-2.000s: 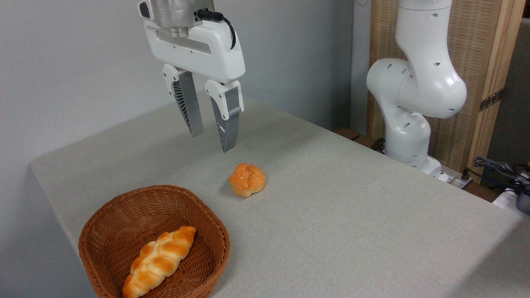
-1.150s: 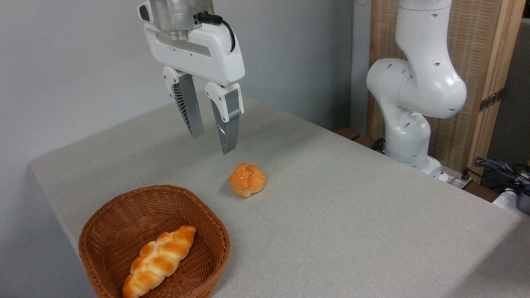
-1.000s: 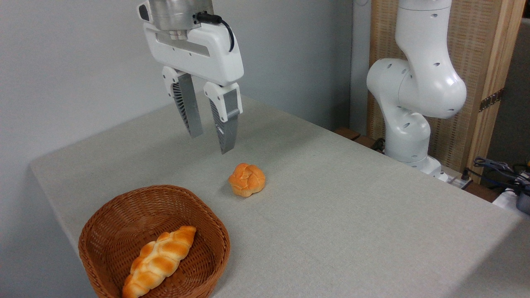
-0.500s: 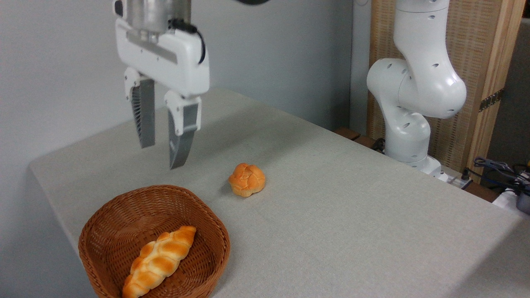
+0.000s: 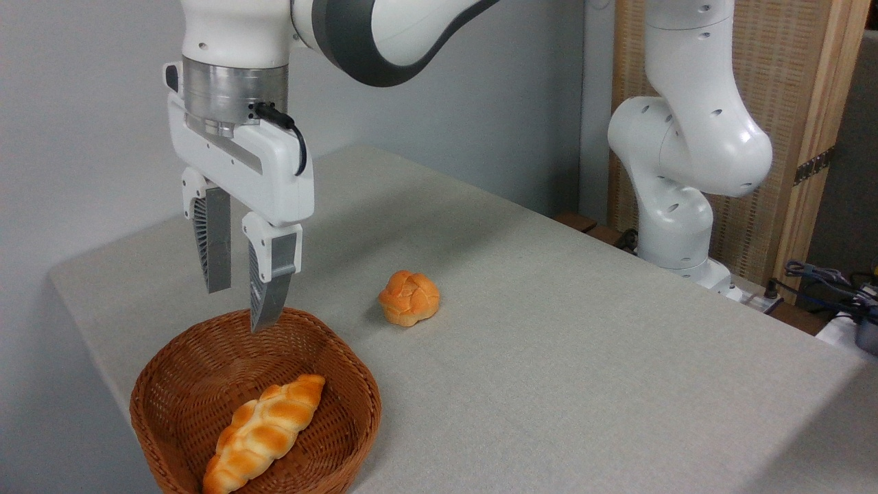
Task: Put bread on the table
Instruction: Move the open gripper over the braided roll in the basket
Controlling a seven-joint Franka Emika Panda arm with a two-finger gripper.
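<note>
Bread (image 5: 264,431) lies in the wicker basket (image 5: 180,357), not yet on the table (image 5: 583,343). I have moved the gripper (image 5: 241,305) left and down from above the round bun (image 5: 409,297); jaws apart, empty, over the basket's far rim. Approach under way.

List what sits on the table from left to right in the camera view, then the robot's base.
wicker basket holding the braided bread → round bun → robot base, all along the table.
</note>
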